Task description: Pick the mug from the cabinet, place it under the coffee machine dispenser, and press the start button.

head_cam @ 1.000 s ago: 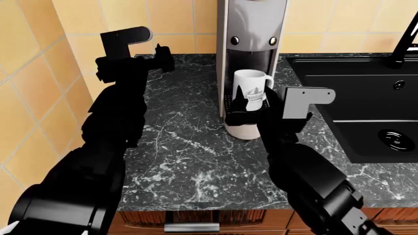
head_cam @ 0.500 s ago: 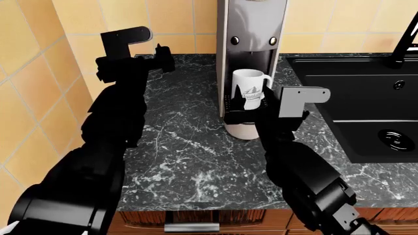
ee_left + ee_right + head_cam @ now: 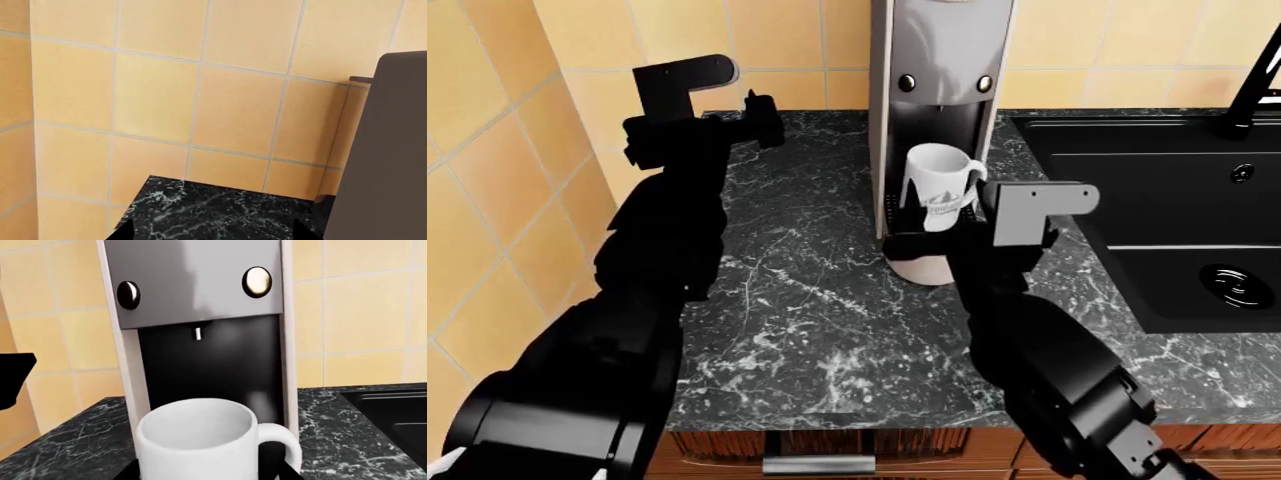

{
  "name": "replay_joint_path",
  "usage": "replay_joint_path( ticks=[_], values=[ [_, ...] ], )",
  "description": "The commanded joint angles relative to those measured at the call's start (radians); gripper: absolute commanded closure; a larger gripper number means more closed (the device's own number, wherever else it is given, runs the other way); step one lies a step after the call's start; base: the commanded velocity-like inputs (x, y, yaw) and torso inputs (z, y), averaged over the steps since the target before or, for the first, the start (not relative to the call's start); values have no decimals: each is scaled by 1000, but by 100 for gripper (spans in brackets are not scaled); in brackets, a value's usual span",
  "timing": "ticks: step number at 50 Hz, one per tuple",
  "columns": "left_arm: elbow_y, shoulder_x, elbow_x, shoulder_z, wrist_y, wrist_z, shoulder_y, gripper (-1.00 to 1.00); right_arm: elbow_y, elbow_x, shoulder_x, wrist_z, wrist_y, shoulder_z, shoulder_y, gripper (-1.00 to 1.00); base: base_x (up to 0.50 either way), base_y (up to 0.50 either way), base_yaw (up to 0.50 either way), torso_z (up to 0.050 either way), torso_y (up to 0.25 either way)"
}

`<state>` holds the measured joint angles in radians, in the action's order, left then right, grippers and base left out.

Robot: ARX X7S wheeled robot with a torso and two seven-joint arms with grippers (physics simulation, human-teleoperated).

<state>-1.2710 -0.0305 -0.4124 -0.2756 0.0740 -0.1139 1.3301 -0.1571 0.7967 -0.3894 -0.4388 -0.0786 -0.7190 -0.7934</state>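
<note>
The white mug [image 3: 941, 182] with its grey logo leans tilted in the bay of the silver-grey coffee machine [image 3: 941, 50], over the machine's rounded white base [image 3: 914, 266]. My right gripper [image 3: 934, 230] is shut on the mug low down. In the right wrist view the mug [image 3: 197, 440] fills the space between the fingers [image 3: 131, 472], below the spout [image 3: 197, 333] and two round buttons [image 3: 257, 281]. My left gripper [image 3: 758, 110] hovers open and empty over the counter at the back left; in its own view the left gripper [image 3: 213, 232] faces the tiled wall.
A black sink [image 3: 1174, 200] with a faucet [image 3: 1254, 90] lies right of the machine. The dark marble counter [image 3: 814, 320] ends at the tiled wall [image 3: 507, 200] on the left and at its front edge above a drawer handle [image 3: 821, 463].
My right arm has shifted slightly left toward the machine with the mug. The mug stood upright before and now leans. The left arm has not moved.
</note>
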Motion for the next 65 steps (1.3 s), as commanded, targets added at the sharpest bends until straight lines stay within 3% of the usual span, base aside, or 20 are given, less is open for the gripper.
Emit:
replay_joint_path(
  ticks=[1,22,38,56,57,65],
  values=[
    [8,-2,-3,-3,-3,-3,-3,-100,57,6,-22,-21,-5,-1,27,-100,0,0,0,0,0],
    [-16,1,-6,-8,13,1,4,-100,106,17,-44,-33,-11,1,44,-100,0,0,0,0,0],
    [-3,0,-9,-17,7,-6,0,-100,341,81,-146,-80,-79,19,35,-100,0,0,0,0,0],
    [46,-9,-18,-24,-21,-19,-16,-100,398,156,-194,-87,-89,68,25,-100,0,0,0,0,0],
    [49,-9,-19,-25,-23,-20,-17,-100,395,170,-196,-79,-86,75,24,100,0,0,0,0,0],
    [54,-11,-22,-29,-23,-21,-20,-100,403,229,-213,-64,-95,105,3,100,0,0,0,0,0]
  ],
)
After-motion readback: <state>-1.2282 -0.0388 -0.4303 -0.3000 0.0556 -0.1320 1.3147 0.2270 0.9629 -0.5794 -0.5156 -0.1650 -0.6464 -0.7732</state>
